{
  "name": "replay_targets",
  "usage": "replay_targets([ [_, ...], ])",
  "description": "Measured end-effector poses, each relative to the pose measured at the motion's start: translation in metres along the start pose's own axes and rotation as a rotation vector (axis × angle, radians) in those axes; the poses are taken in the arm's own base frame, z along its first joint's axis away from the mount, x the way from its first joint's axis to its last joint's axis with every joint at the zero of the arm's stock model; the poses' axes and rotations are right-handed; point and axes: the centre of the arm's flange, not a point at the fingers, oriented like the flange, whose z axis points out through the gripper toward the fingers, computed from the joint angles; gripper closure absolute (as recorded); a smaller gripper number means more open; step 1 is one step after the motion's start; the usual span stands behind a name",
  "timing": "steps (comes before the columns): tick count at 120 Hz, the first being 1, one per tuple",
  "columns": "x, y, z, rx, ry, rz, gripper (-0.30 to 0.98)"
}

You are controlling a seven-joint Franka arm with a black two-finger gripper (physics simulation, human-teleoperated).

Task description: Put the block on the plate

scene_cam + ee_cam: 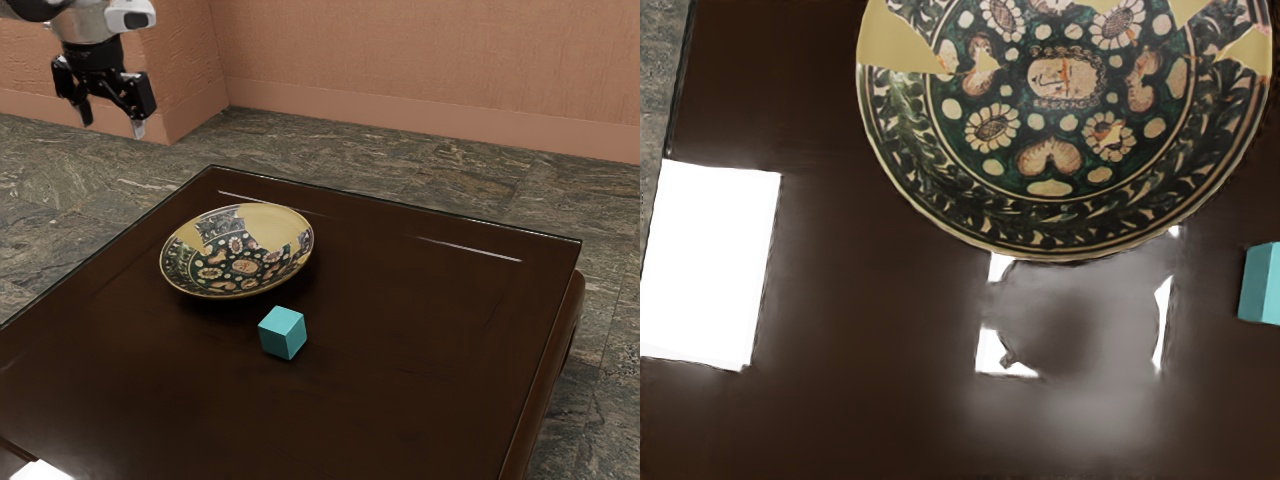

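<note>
Black is my gripper (112,121), its fingers held apart, I judge, for receiving the teal block (283,333), which sits in front of the plate (238,262) near the table's (430,340) middle in the exterior view, inward from the edges and free to grip.

the exterior view looks from the side of the arm (88,25), slanting down over the table (420,350) toward the wall (420,60), set well back. the wrist view looks steeply down from the arm's end, nearer. both share the plate (240,260), block (282,333) and part of the table.
</note>
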Motion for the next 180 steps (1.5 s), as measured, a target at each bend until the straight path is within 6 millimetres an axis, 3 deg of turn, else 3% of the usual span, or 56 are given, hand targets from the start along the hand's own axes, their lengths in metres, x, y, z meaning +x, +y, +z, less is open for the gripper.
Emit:
replay_targets([
  [21,0.004,0.016,0.008,0.006,-0.014,0.016,0.00],
  [39,0.016,0.063,0.086,-0.041,-0.122,0.070,0.00],
  [72,0.002,0.164,0.210,-0.141,-0.196,0.111,0.00],
  [88,-0.008,0.184,0.256,-0.175,-0.217,0.063,0.00],
  [118,0.005,0.200,0.297,-0.160,-0.159,0.069,0.00],
  [141,0.018,0.209,0.317,-0.155,-0.109,0.124,0.00],
  [180,0.020,0.231,0.350,-0.186,-0.121,0.164,0.00],
])
